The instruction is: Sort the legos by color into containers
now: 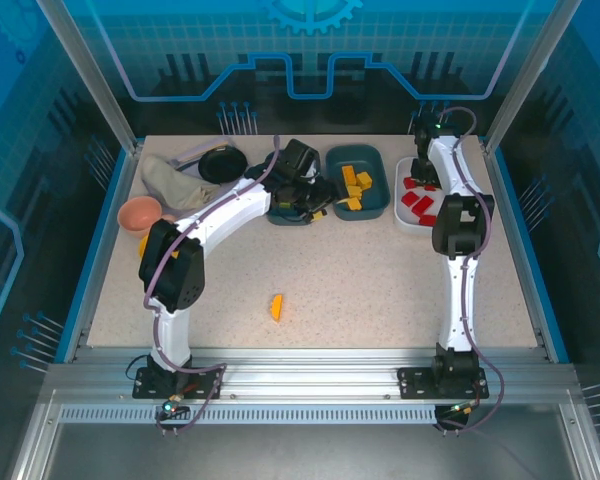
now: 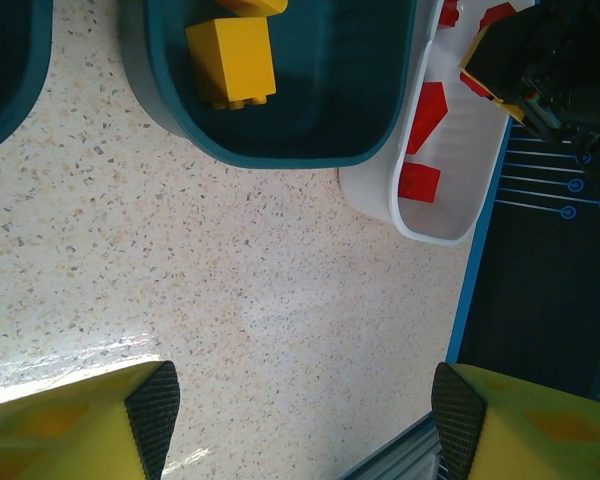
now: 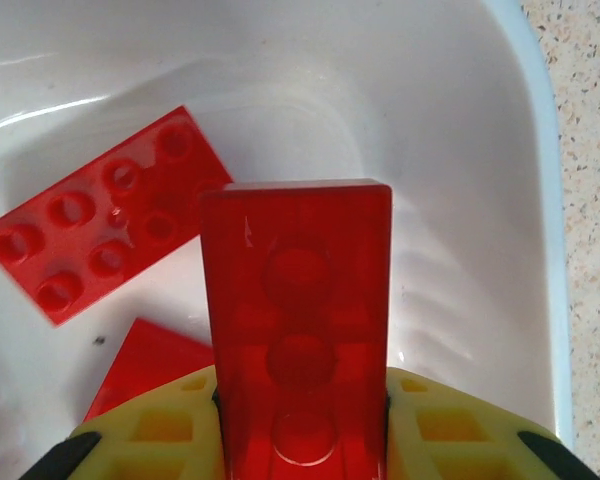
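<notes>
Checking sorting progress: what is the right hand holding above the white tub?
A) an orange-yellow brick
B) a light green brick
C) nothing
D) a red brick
D: the right wrist view shows the right hand closed on a red brick, with the white tub beneath it.

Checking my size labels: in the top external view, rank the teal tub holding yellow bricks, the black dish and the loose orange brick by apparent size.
1. teal tub, largest
2. black dish, clearly smaller
3. loose orange brick, smallest by far
</notes>
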Available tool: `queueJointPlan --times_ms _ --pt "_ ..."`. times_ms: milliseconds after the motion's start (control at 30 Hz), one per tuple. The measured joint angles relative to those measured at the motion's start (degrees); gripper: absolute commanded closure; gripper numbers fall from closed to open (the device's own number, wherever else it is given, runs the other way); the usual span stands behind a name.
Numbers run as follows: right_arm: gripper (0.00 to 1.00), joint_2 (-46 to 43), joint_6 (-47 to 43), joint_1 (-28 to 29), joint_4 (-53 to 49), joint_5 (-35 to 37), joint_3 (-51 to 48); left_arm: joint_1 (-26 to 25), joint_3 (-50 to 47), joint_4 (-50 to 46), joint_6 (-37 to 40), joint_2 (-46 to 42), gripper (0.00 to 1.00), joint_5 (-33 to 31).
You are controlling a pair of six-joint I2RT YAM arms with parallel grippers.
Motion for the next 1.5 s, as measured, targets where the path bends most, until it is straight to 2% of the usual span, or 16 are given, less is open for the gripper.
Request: queueJointPlan --times_ms 100,300,400,733,833,933,1033,1200,1367,1500 --pt "0.73 1.42 -0.04 -0.63 -0.87 0.35 2.32 0.0 -0.02 0.02 0.0 0.0 0.29 0.0" --pt "0.49 3.74 -0.68 -1.03 -1.29 0.46 5.25 0.0 -0.37 0.02 -0.02 0.0 0.29 0.0" --pt "0.43 3.89 -0.79 -1.01 -1.31 -0.28 5.25 0.0 -0.81 0.04 -0.02 0.0 0.29 -0.02" --pt "0.44 1.44 -1.14 -0.22 -0.55 -2.51 4.68 0.0 -3.67 -0.04 -0.02 -1.31 0.29 -0.92" --pt "0.44 -4.55 -1.42 0.72 1.51 -4.04 0.26 0.0 -5.66 -0.63 -0.02 -3.78 0.29 -2.93" --pt "0.44 -14.38 -1.9 2.89 5.4 -6.03 -7.85 0.17 -7.58 -2.64 -0.09 -7.04 0.29 -5.99" --pt "0.44 -25.68 -2.95 7.06 11.1 -9.38 -19.17 0.66 -10.34 -5.6 -0.26 -11.54 0.29 -9.84" --pt "0.4 -40.11 -6.23 19.85 21.66 -17.05 -40.57 2.25 -17.94 -11.06 -0.81 -21.24 0.29 -17.29" --pt "0.31 -43.78 -10.19 34.47 27.78 -26.93 -56.22 2.99 -25.75 -17.16 -3.32 -29.9 0.28 -25.62" --pt "0.29 -43.45 -10.43 43.19 27.93 -33.94 -60.17 3.3 -29.64 -21.22 -5.79 -34.69 0.28 -31.32"
